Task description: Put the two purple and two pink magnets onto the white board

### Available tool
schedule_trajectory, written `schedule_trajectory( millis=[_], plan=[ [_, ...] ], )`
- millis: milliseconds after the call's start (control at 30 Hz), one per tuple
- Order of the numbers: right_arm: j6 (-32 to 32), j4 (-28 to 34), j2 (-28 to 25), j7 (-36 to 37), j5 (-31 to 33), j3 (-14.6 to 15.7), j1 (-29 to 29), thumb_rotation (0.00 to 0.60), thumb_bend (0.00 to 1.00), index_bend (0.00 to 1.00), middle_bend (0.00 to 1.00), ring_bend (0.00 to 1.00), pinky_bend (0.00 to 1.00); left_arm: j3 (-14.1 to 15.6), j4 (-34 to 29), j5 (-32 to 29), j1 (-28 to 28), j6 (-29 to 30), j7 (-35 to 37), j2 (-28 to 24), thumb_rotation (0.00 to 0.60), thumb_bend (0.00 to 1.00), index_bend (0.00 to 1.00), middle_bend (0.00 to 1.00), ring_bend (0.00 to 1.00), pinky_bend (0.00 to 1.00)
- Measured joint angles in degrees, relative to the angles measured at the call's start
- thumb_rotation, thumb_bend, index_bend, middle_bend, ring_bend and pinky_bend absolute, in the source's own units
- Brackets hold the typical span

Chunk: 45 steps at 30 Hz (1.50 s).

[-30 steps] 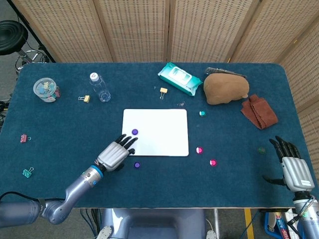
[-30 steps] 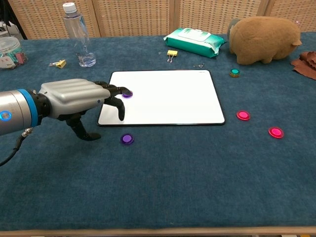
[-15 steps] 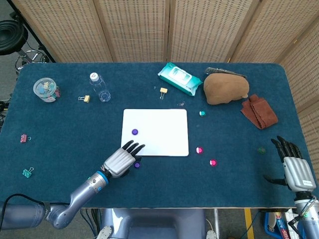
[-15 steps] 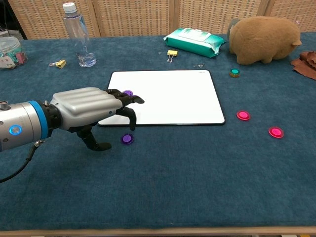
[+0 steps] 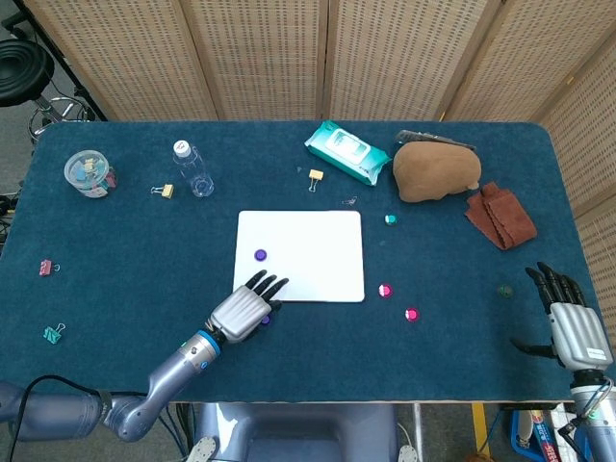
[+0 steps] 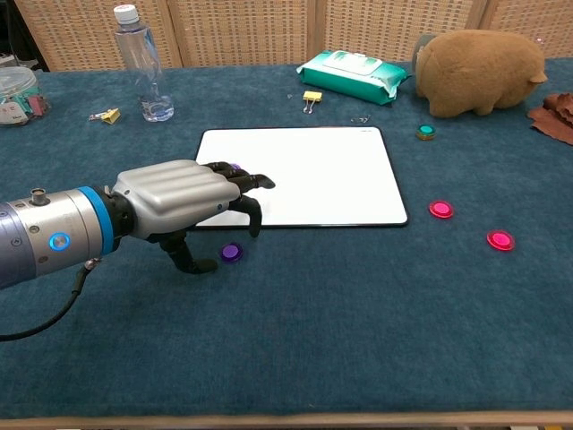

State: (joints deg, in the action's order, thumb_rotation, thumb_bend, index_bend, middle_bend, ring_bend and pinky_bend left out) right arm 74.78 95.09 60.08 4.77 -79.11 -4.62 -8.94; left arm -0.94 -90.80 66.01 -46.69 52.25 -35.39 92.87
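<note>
Wicker screens back a dark blue table [image 5: 115,289]. Your left hand [image 6: 175,204] rests with fingers spread, holding nothing, over the white board's [image 5: 308,252] near-left corner. One purple magnet [image 6: 231,253] lies on the cloth just beneath its fingers; the other [image 5: 260,255] sits on the board just beyond them. Two pink magnets [image 6: 440,209] [image 6: 500,239] lie well off to its right. Your right hand [image 5: 566,318] rests open, empty, at the table's edge. The wipes pack's [image 6: 351,75] label is unreadable.
</note>
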Motion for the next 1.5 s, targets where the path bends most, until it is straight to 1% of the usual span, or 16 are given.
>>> schedule_trajectory(
  millis=[300, 367, 433, 500, 600, 700, 900, 1267, 1500],
  plan=[
    [-0.05, 0.02, -0.09, 0.21, 0.06, -0.05, 0.00, 0.600, 0.00, 0.00, 0.00, 0.00, 0.00, -0.25, 0.02, -2.35, -0.62, -0.28, -2.61, 0.98, 0.600, 0.31, 0.35, 0.00, 0.00, 0.00],
    [-0.05, 0.02, -0.11, 0.30, 0.11, -0.08, 0.01, 0.600, 0.00, 0.00, 0.00, 0.00, 0.00, -0.22, 0.10, -2.73, -0.74, -0.34, -3.04, 1.22, 0.600, 0.31, 0.37, 0.00, 0.00, 0.00],
    [-0.04, 0.02, -0.15, 0.43, 0.13, -0.11, 0.02, 0.600, 0.00, 0.00, 0.00, 0.00, 0.00, -0.19, 0.10, -2.99, -0.82, -0.41, -3.16, 1.37, 0.600, 0.31, 0.42, 0.00, 0.00, 0.00],
    [-0.04, 0.02, -0.18, 0.49, 0.10, -0.10, 0.03, 0.600, 0.00, 0.00, 0.00, 0.00, 0.00, -0.19, 0.14, -3.01, -0.87, -0.35, -3.18, 1.53, 0.600, 0.31, 0.52, 0.00, 0.00, 0.00],
    [-0.04, 0.02, -0.23, 0.62, 0.13, -0.12, 0.05, 0.600, 0.00, 0.00, 0.00, 0.00, 0.00, -0.14, 0.26, -2.76, -0.82, -0.03, -3.14, 1.75, 0.600, 0.31, 0.63, 0.00, 0.00, 0.00],
    [0.02, 0.02, -0.28, 0.73, 0.12, -0.15, 0.08, 0.600, 0.00, 0.00, 0.00, 0.00, 0.00, -0.04, 0.66, -2.44, -0.63, 0.69, -3.33, 2.15, 0.600, 0.32, 0.70, 0.00, 0.00, 0.00],
    [0.04, 0.05, -0.33, 0.82, 0.11, -0.15, 0.11, 0.600, 0.00, 0.00, 0.00, 0.00, 0.00, 0.19, 1.19, -2.09, -0.35, 1.19, -3.37, 2.56, 0.600, 0.33, 0.77, 0.00, 0.00, 0.00],
    [0.07, 0.13, -0.28, 0.72, 0.10, -0.15, 0.12, 0.600, 0.00, 0.00, 0.00, 0.00, 0.00, 0.43, 2.12, -0.12, 0.16, 1.66, -1.78, 2.80, 0.600, 0.33, 0.83, 0.00, 0.00, 0.00],
    [0.04, 0.21, -0.32, 0.70, 0.07, -0.11, 0.14, 0.600, 0.00, 0.00, 0.00, 0.00, 0.00, 0.26, 2.46, 0.48, 0.44, 1.99, -1.37, 2.84, 0.600, 0.33, 0.83, 0.00, 0.00, 0.00]
  ],
)
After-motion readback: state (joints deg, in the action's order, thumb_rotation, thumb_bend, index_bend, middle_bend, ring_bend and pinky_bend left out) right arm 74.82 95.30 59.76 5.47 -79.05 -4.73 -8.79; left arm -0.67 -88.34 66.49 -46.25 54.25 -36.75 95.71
